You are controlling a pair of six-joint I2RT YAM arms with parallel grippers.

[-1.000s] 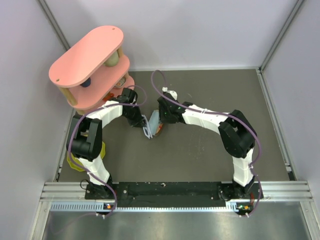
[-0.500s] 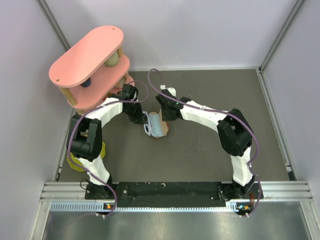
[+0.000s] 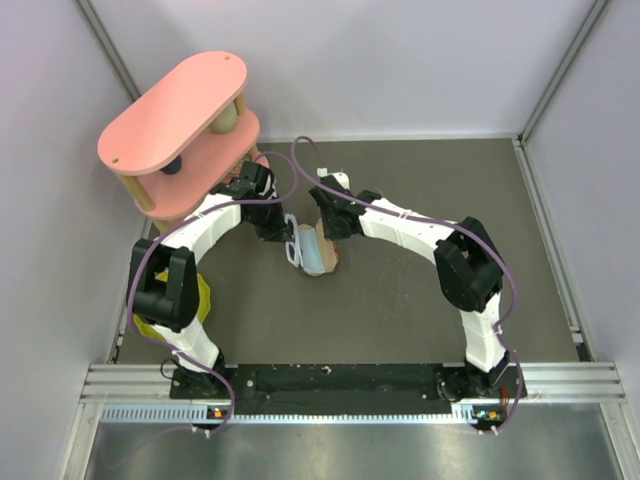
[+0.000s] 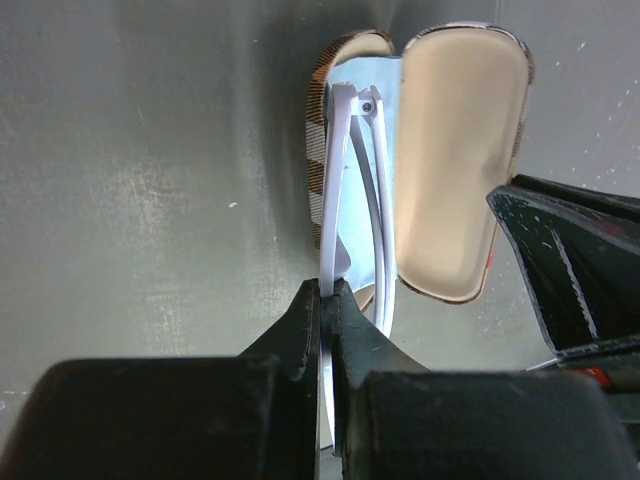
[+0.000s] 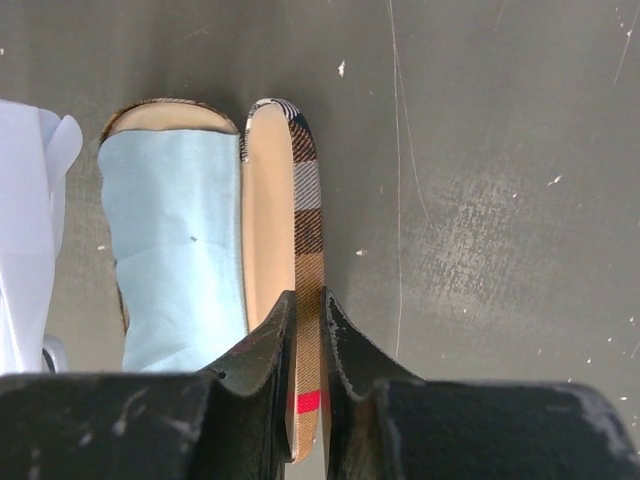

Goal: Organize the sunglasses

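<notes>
The sunglasses (image 4: 347,170) are a thin white frame with folded temple arms, held edge-on over the left half of the open brown plaid case (image 4: 318,150). My left gripper (image 4: 327,292) is shut on their near end. The case holds a light blue cloth (image 5: 175,260). Its beige-lined lid (image 4: 455,150) stands open to the right. My right gripper (image 5: 308,305) is shut on the lid's plaid edge (image 5: 308,225). In the top view the sunglasses (image 3: 293,247) sit between my left gripper (image 3: 286,236) and the case (image 3: 318,252), with my right gripper (image 3: 333,236) behind the case.
A pink two-tier shelf (image 3: 180,110) with small objects on it stands at the back left, close behind my left arm. A yellow object (image 3: 148,322) lies by the left arm's base. Grey walls enclose the dark table (image 3: 430,320).
The case has gone from tilted and part shut to lying open with the blue cloth showing. My left gripper has raised the sunglasses a little beside its left side.
</notes>
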